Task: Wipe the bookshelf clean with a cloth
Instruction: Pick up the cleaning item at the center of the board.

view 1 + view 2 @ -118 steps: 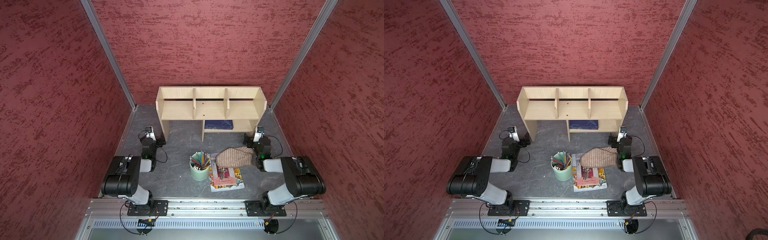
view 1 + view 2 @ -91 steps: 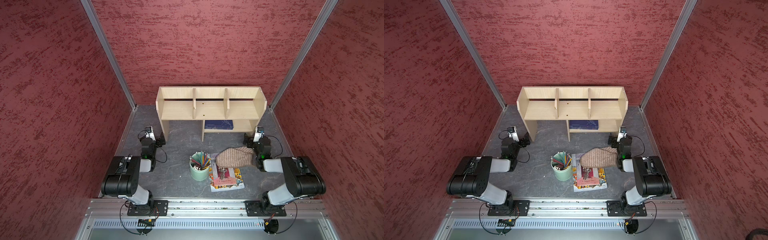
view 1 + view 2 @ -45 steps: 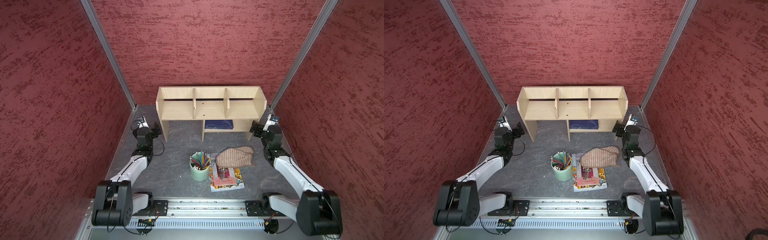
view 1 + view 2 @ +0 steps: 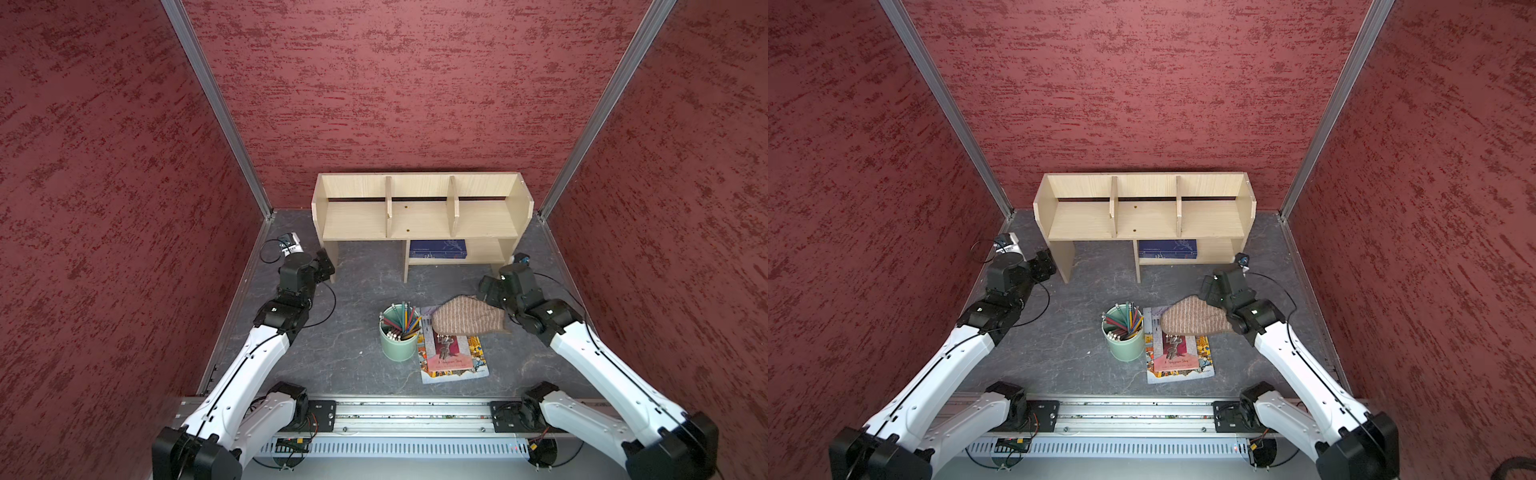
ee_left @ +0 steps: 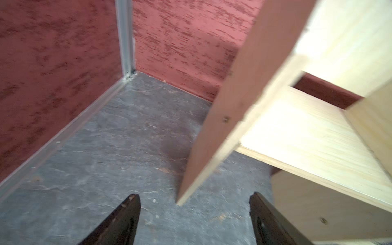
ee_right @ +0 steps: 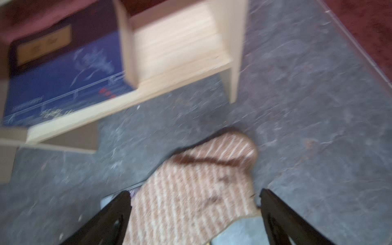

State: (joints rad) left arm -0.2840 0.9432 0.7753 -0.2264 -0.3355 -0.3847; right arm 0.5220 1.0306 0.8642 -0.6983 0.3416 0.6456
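The light-wood bookshelf [image 4: 357, 218] [image 4: 1084, 220] stands against the back wall in both top views. The striped beige-and-brown cloth [image 4: 467, 319] [image 4: 1192, 320] lies bunched on the floor, partly over an illustrated book. My right gripper [image 4: 486, 289] [image 4: 1207, 289] [image 6: 194, 199] hovers open at the cloth's right end, its fingers standing either side of the cloth [image 6: 191, 191] without closing on it. My left gripper [image 4: 326, 266] [image 4: 1045, 262] [image 5: 194, 201] is open and empty, pointed at the foot of the bookshelf's [image 5: 297, 135] left side panel.
A green pencil cup [image 4: 398, 338] stands left of the illustrated book [image 4: 453, 361]. A blue book [image 4: 437, 249] [image 6: 63, 80] lies on the bookshelf's small lower shelf. Red walls close in three sides; a metal rail [image 4: 415, 415] runs along the front.
Both arms have unfolded from their rest pose and lifted. The right gripper has risen over the cloth's right end. The left gripper has drawn near the bookshelf's left panel.
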